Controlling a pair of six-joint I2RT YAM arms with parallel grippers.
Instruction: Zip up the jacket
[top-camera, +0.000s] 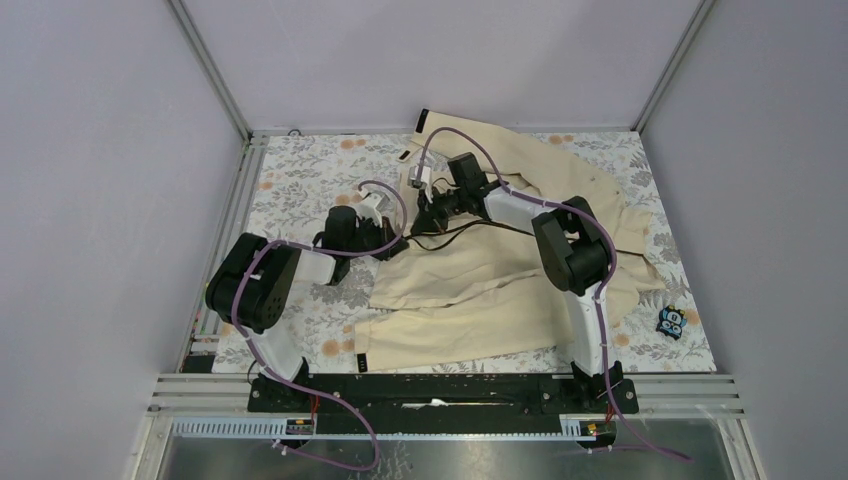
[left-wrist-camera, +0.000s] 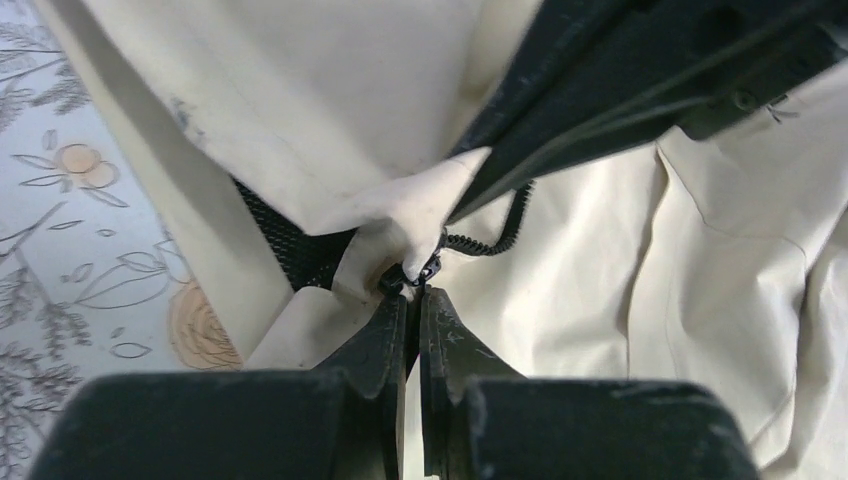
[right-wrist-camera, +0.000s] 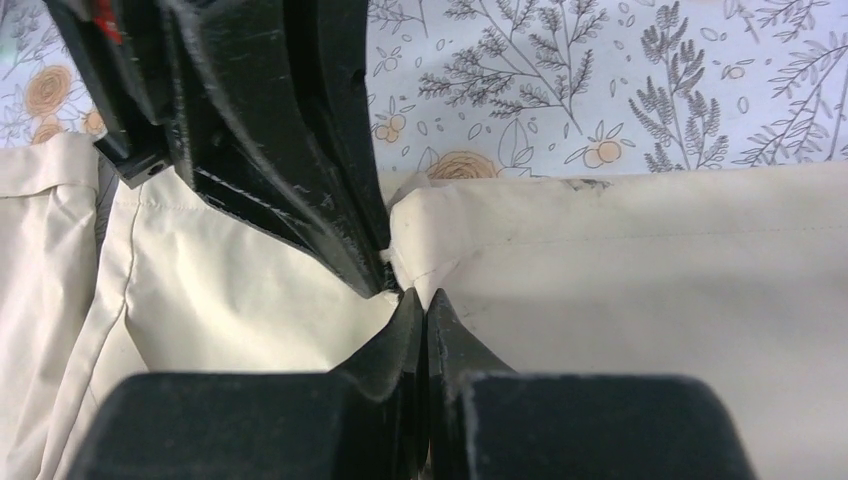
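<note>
Cream cloth of the jacket (top-camera: 470, 290) lies crumpled over the middle and right of the floral bench (top-camera: 300, 180). Starting at the left, my left hand (left-wrist-camera: 412, 300) has its fingers pressed together on the small dark metal piece at the end of the zipper (left-wrist-camera: 500, 235), with dark mesh lining (left-wrist-camera: 300, 250) showing just beside it. The right hand (right-wrist-camera: 421, 305) sits tip to tip with it, clamped on a bunched corner of the cream hem. Farther right, the dark line of the front runs across the jacket. I judge it unzipped along its length. Both hands are at the zipper's foot, so the whole pull remains to do. A small blue toy (top-camera: 672, 320) sits near the bench's right edge.
</note>
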